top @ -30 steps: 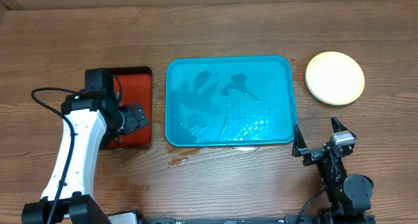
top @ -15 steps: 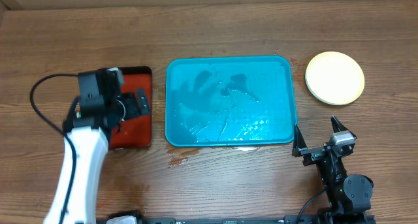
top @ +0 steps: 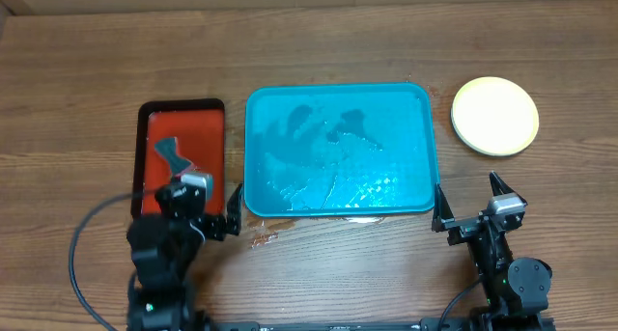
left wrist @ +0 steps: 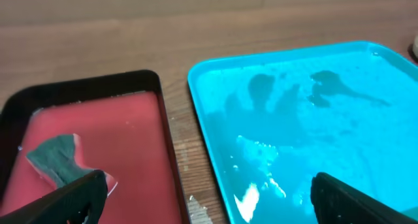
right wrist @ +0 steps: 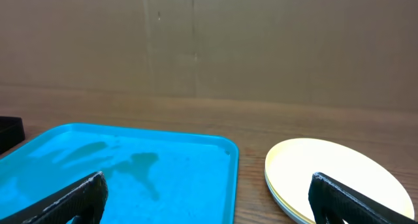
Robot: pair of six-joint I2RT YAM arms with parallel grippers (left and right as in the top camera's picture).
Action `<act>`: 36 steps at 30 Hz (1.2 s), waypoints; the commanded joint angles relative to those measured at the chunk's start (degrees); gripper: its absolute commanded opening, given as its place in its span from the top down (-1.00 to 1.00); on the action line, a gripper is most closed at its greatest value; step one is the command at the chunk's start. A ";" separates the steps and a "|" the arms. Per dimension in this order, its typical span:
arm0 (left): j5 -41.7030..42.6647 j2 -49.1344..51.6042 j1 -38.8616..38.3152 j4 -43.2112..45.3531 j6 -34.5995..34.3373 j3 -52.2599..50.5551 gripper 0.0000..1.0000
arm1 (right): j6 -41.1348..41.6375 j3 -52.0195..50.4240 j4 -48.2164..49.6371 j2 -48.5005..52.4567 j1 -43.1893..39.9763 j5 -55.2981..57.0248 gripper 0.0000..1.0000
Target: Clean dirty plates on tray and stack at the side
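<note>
Gaping wide, both empty: left gripper (left wrist: 209, 188) by near-left corner of the tray (top: 338, 88), right gripper (right wrist: 209, 185) by near-right corner. Plates (top: 494, 115) stacked right of tray on wooden table (top: 87, 80). Brown board wall (right wrist: 274, 41) beyond.

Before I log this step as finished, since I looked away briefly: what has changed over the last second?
The left end effector drew back from over the red tray toward the near edge of the table, open and empty, uncovering the sponge lying there. Nothing was grasped or released. The right end effector, the teal tray and the stacked plates stayed put.
</note>
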 commanded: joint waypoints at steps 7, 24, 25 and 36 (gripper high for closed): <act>-3.96 -15.63 -0.35 7.39 -7.78 -12.90 -0.99 | 0.24 -0.57 0.28 -0.50 -0.44 0.55 -1.00; -6.40 -30.08 -0.39 1.18 -7.23 -12.76 -0.99 | 0.24 -0.57 0.28 -0.50 -0.44 0.55 -1.00; -6.38 -30.84 -0.42 1.16 -7.26 -12.76 -0.99 | 0.24 -0.59 0.28 -0.50 -0.44 0.55 -1.00; -8.44 -31.87 -1.16 0.76 -7.21 -12.76 -1.00 | 0.24 -0.57 0.28 -0.50 -0.44 0.52 -1.00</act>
